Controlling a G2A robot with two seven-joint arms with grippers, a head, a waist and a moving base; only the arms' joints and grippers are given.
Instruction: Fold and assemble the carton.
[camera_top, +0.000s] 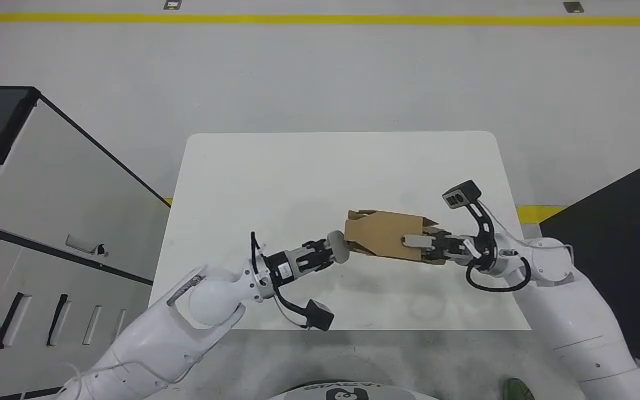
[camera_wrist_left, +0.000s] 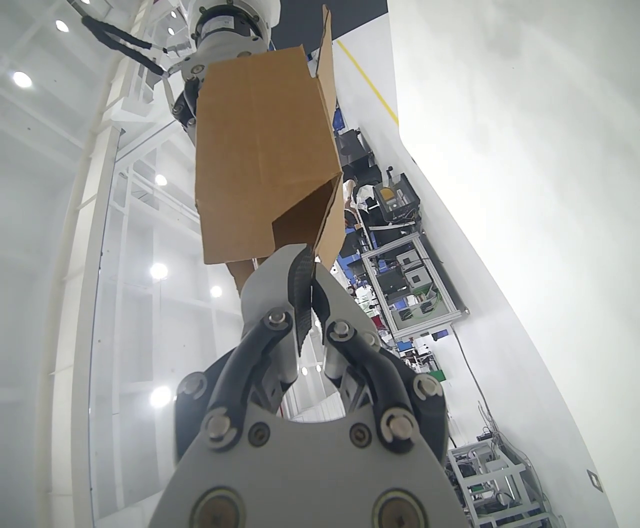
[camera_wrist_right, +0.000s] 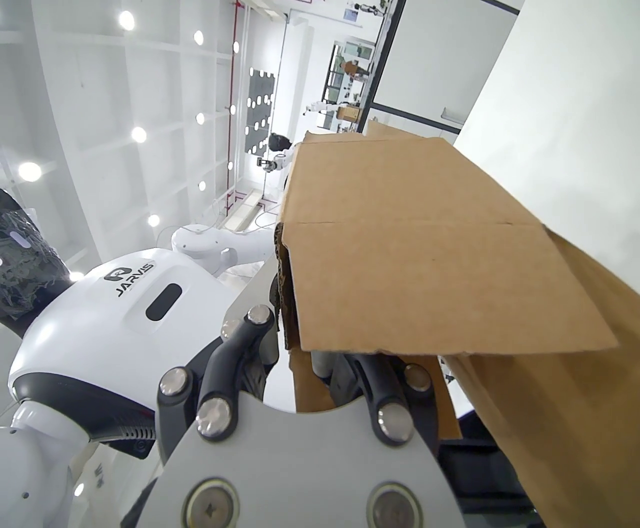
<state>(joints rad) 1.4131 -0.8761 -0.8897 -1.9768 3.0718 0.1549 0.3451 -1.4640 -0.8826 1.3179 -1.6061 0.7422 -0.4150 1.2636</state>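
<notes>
Carton (camera_top: 385, 235) between left gripper (camera_top: 338, 247) and right gripper (camera_top: 418, 241)

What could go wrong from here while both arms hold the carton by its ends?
1. The left end effector pinches only a thin edge at the open end of the carton; a pull might slip it free or tear the cardboard.
2. The right end effector grips the opposite end beside a loose flap, which partly hides its grip and could snag during folding.
3. With both ends clamped, uneven arm motion could skew or crush the carton.
</notes>
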